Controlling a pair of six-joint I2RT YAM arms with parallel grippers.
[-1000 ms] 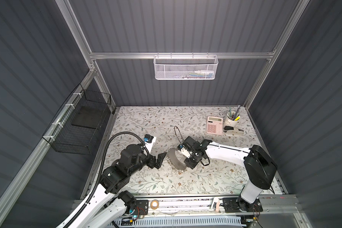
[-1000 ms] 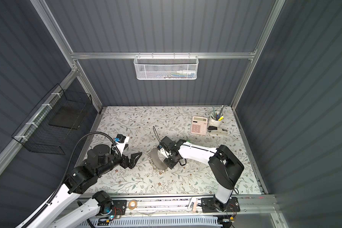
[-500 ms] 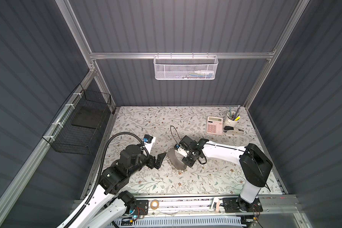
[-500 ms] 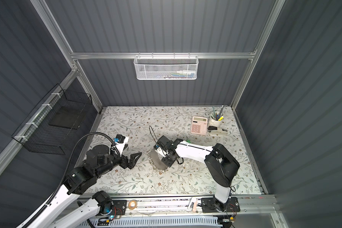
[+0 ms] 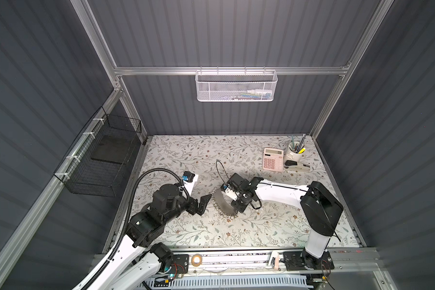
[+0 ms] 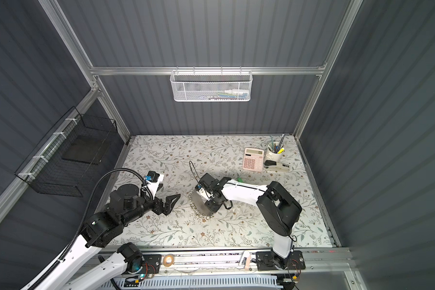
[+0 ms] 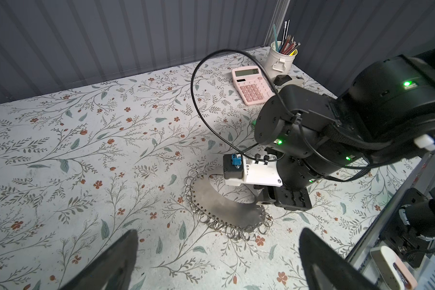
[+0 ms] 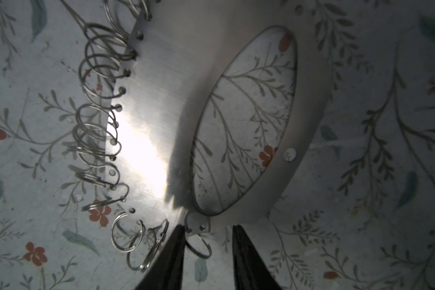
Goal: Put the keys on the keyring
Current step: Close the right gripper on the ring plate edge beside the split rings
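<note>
The keyring (image 5: 222, 204) (image 6: 198, 204) is a flat silvery hoop with an oval opening, fringed with many small split rings, lying mid-table. It is also plain in the left wrist view, keyring (image 7: 224, 203), and the right wrist view, keyring (image 8: 158, 120). My right gripper (image 8: 208, 229) (image 5: 237, 209) points down at its edge. Its jaws stand a little apart, with one small split ring (image 8: 199, 247) lying between them, touching at most one finger. A green key (image 6: 239, 179) shows just behind the right forearm. My left gripper (image 7: 217, 261) (image 5: 204, 202) hovers wide open beside the keyring, holding nothing.
A pink calculator (image 5: 273, 159), a white cup of pens (image 5: 294, 153) and a stapler (image 5: 297, 166) sit at the back right. A black wire basket (image 5: 103, 155) hangs on the left wall, a white mesh basket (image 5: 236, 86) on the back wall.
The right arm has shifted left, bringing its gripper down at the keyring's edge, and its jaws have narrowed around a split ring. The left arm has not moved.
</note>
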